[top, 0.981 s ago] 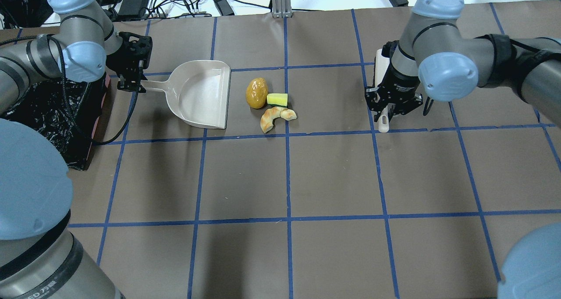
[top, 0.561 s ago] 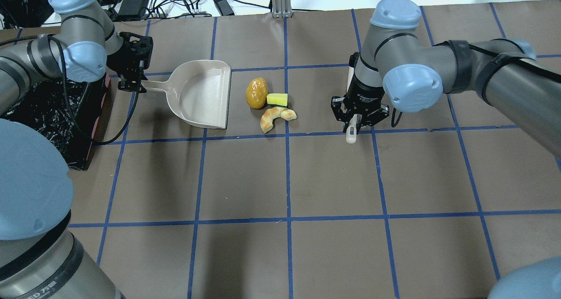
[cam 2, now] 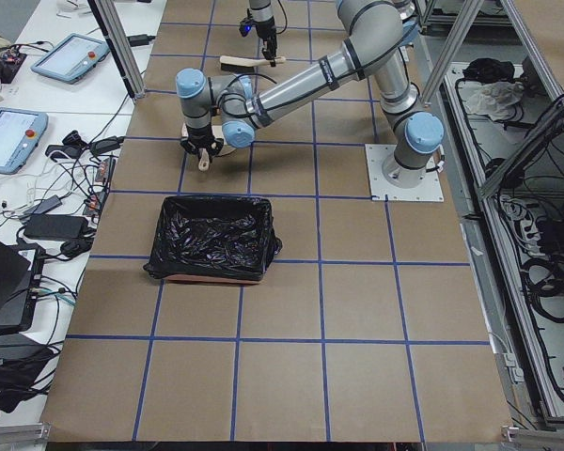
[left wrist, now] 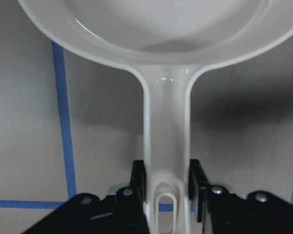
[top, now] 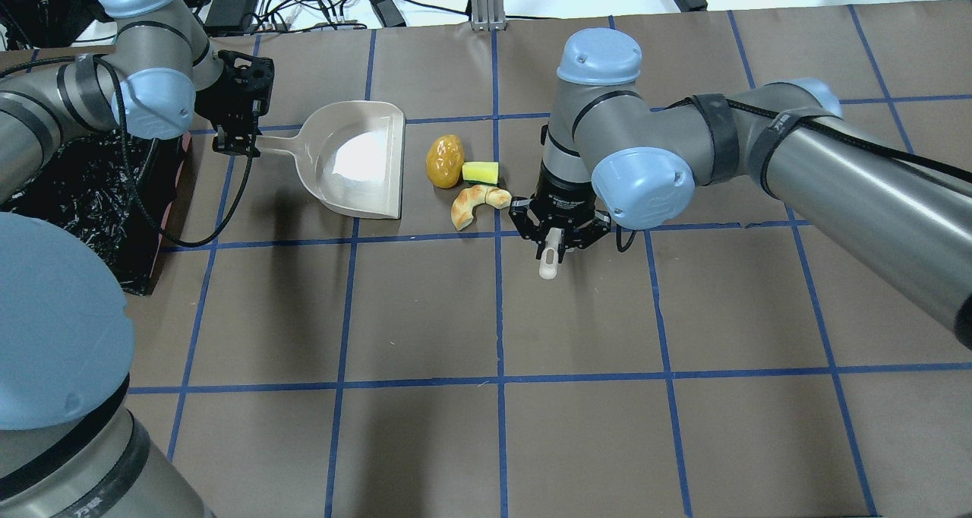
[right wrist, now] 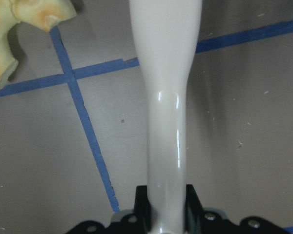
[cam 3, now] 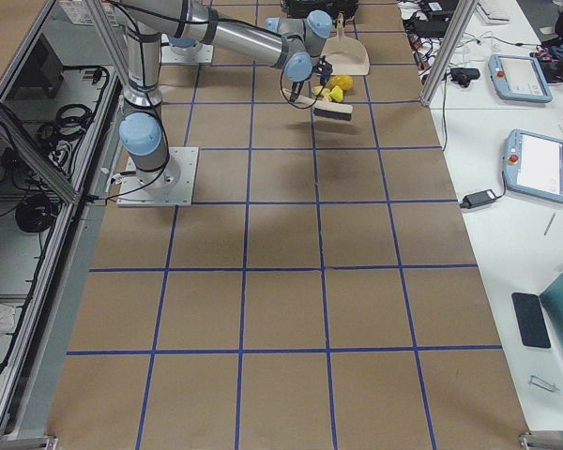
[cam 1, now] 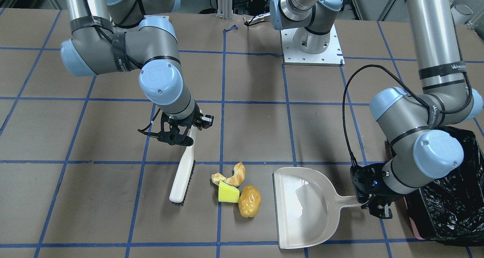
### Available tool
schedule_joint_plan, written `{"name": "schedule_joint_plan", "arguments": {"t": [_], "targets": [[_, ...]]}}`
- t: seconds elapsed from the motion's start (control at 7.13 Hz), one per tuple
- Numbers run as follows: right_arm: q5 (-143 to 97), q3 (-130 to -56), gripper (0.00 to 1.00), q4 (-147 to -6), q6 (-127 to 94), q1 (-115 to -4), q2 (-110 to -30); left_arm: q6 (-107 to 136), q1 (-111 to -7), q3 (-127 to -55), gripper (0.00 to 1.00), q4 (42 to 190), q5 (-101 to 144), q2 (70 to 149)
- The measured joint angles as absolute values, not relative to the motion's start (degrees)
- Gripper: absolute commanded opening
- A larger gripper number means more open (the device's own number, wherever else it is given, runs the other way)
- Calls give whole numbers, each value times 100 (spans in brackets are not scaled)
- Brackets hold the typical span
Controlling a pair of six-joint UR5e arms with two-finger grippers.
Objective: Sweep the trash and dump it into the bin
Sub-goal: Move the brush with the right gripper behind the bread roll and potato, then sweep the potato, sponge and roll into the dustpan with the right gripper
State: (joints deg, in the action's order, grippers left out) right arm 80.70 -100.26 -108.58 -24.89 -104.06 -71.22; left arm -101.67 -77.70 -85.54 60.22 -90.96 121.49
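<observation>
The trash lies in a cluster: a tan crust (top: 477, 201) (cam 1: 232, 174) (right wrist: 19, 29), a yellow sponge wedge (top: 481, 172) (cam 1: 228, 193) and a golden-brown lump (top: 445, 161) (cam 1: 250, 201). My right gripper (top: 558, 233) (cam 1: 185, 131) (right wrist: 166, 204) is shut on the handle of a white brush (cam 1: 182, 174) (right wrist: 168, 122), whose bristles rest on the table just right of the crust in the overhead view. My left gripper (top: 237, 142) (cam 1: 372, 205) (left wrist: 167, 190) is shut on the beige dustpan's (top: 357, 161) (cam 1: 306, 209) handle (left wrist: 166, 146), its mouth facing the trash. The black-lined bin (top: 91, 191) (cam 1: 450, 209) (cam 2: 211, 240) stands beside the left arm.
Brown paper with blue tape lines (top: 497, 313) covers the table. Cables and power bricks (top: 319, 1) lie beyond the far edge. The right arm's forearm (top: 835, 168) stretches across the right half of the overhead view.
My right arm has carried the brush leftward from the right side to just beside the crust. The dustpan has shifted slightly toward the trash with my left gripper.
</observation>
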Motion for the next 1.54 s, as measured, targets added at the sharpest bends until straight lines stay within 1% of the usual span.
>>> {"name": "schedule_joint_plan", "arguments": {"t": [0.56, 0.98, 1.54], "targets": [[7956, -9968, 0, -11073, -2715, -10688, -6983, -10165, -7778, -8552, 8, 6029, -9105, 12143], [7808, -9556, 0, -11159, -3012, -10923, -6619, -10169, -7778, -8552, 8, 6029, -9100, 12163], [7573, -9222, 0, -11214, -3429, -11135, -6329, -10169, -7778, -8552, 8, 6029, -9089, 12172]]}}
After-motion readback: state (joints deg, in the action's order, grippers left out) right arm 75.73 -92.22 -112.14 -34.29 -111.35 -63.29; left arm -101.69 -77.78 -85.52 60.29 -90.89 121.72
